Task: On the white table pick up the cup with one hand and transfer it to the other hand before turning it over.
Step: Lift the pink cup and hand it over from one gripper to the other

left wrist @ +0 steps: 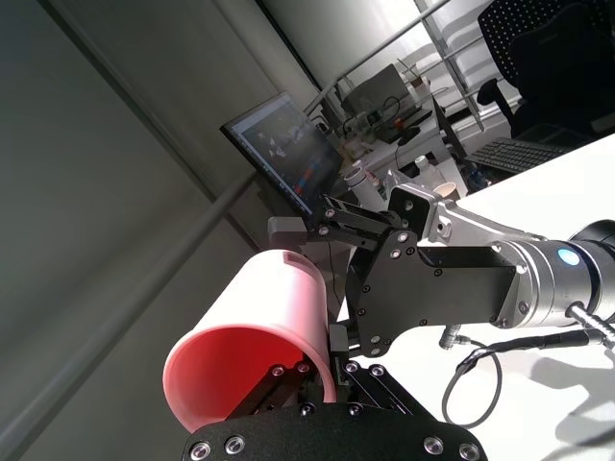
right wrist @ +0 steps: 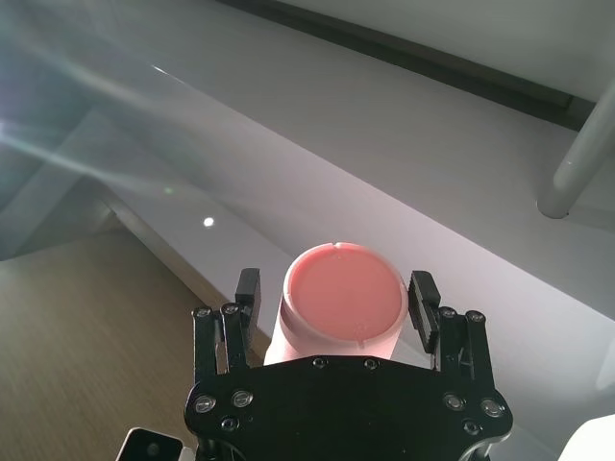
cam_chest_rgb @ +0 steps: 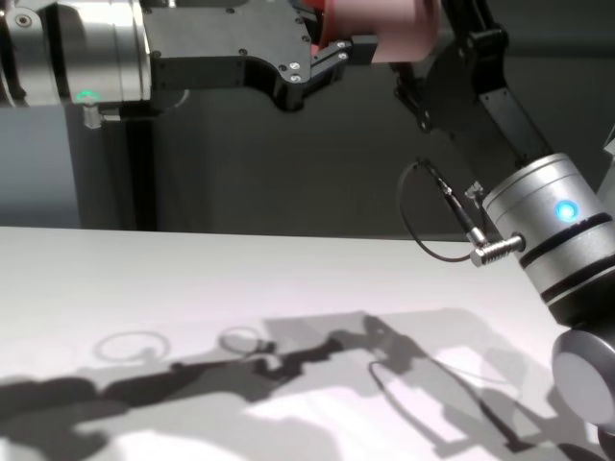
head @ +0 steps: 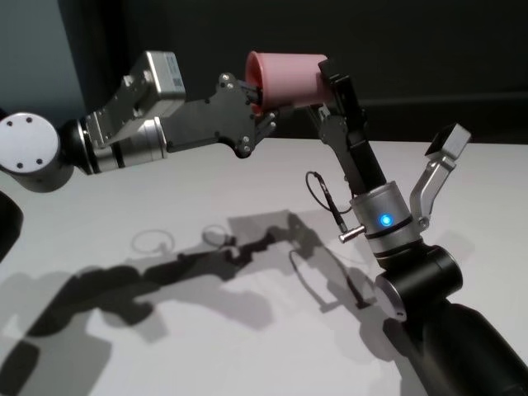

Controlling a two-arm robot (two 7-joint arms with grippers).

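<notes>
Above white table (head: 247, 346), left end effector holds cup (head: 289, 78).

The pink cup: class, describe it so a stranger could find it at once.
Look above the white table, where the two arms meet in mid-air. Between the left hand and right hand lies the cup on its side, the only pink thing among black and silver parts.
</notes>
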